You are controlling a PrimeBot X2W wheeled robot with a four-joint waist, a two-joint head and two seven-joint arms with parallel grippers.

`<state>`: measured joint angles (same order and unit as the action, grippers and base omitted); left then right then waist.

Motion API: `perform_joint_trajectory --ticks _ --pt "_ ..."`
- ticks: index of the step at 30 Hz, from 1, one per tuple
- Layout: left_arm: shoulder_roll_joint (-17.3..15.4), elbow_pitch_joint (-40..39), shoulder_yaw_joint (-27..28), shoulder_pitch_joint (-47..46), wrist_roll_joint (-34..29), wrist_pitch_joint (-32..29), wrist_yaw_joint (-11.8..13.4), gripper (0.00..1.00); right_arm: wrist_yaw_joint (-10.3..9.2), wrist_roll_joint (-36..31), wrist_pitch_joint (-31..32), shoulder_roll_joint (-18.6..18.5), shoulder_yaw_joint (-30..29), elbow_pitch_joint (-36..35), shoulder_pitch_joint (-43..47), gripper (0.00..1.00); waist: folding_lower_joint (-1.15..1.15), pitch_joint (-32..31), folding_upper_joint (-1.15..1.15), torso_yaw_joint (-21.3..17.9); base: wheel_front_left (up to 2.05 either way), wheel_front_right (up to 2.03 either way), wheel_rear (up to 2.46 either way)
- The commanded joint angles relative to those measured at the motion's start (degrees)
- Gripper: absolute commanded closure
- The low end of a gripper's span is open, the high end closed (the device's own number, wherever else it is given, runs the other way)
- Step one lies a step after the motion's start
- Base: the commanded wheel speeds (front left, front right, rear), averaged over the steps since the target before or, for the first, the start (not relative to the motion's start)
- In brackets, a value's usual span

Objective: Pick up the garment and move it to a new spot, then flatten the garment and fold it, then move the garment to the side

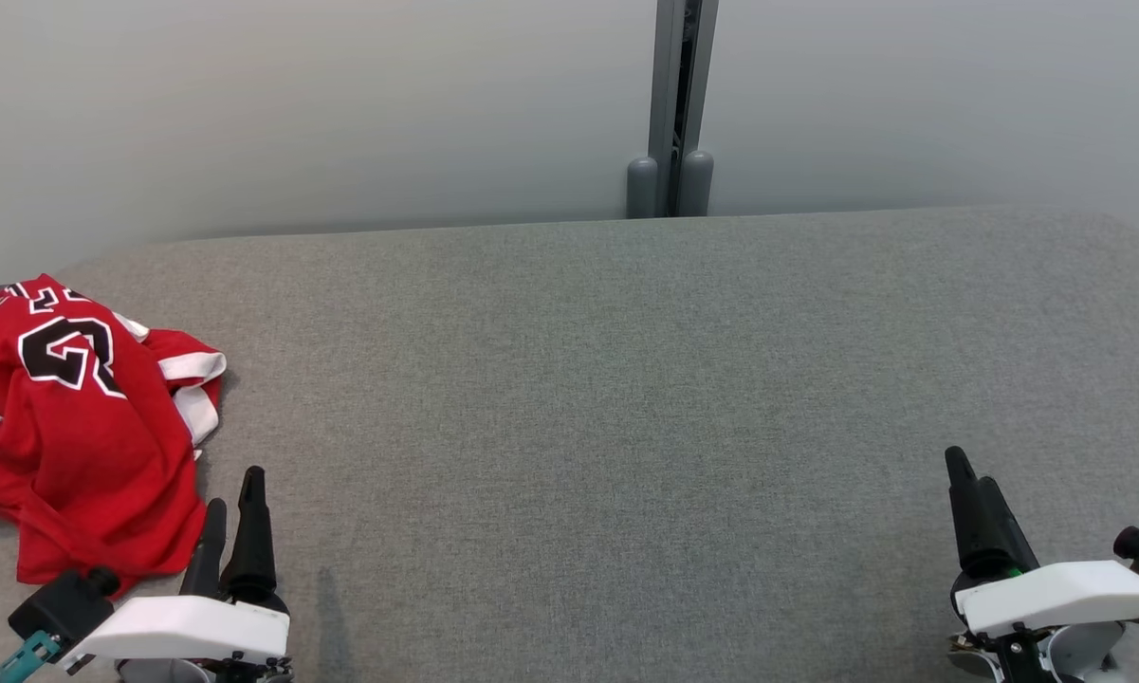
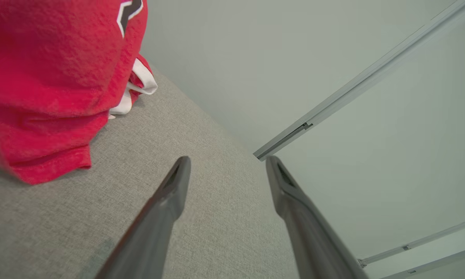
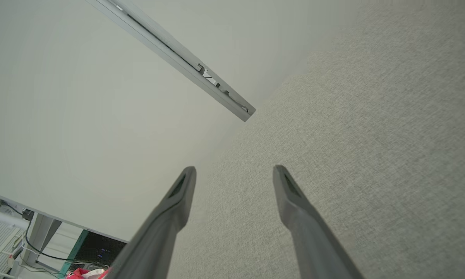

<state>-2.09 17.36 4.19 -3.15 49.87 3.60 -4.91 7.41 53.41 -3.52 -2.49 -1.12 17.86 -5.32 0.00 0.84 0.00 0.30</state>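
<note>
- Two open, empty grippers: left gripper point(image 1: 233, 493) and right gripper point(image 1: 967, 472), fingers apart.
- Crumpled red garment point(image 1: 76, 446) lies at the desk's point(image 1: 626, 379) left edge, just beside the left gripper and well apart from the right.
- Left arm is nearer, by my judgement.

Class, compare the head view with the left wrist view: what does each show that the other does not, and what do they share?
Head view's own: the right pincer at lower right, and the white housing behind the left pincer. Left wrist view's own: thin pale rails in its lower right corner. Shared: the crumpled red jersey, the grey fabric surface, the open left pincer beside the jersey, and the pale wall.
</note>
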Motion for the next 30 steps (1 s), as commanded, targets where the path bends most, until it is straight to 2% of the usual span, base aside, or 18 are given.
perform_joint_trajectory --ticks 1,14,30 --pt "-0.51 -0.54 -0.06 -1.83 -2.38 0.58 0.44 0.00 0.09 -2.22 -0.68 -0.44 0.10 -0.29 -1.41 0.00 0.00 0.02 0.00 0.00 0.00 0.00 0.00" --pt "-0.74 0.11 -0.69 -1.77 -13.10 2.91 2.68 0.00 0.09 -13.64 -3.04 -0.24 0.25 -0.39 -1.67 0.00 0.00 0.17 0.00 0.12 0.00 0.00 0.00" --pt "-1.61 1.36 -2.35 -1.45 -23.41 5.34 4.74 0.00 0.10 -24.22 -5.44 -0.26 0.37 0.15 -1.81 0.00 0.00 0.24 0.00 0.12 0.00 0.00 0.00"
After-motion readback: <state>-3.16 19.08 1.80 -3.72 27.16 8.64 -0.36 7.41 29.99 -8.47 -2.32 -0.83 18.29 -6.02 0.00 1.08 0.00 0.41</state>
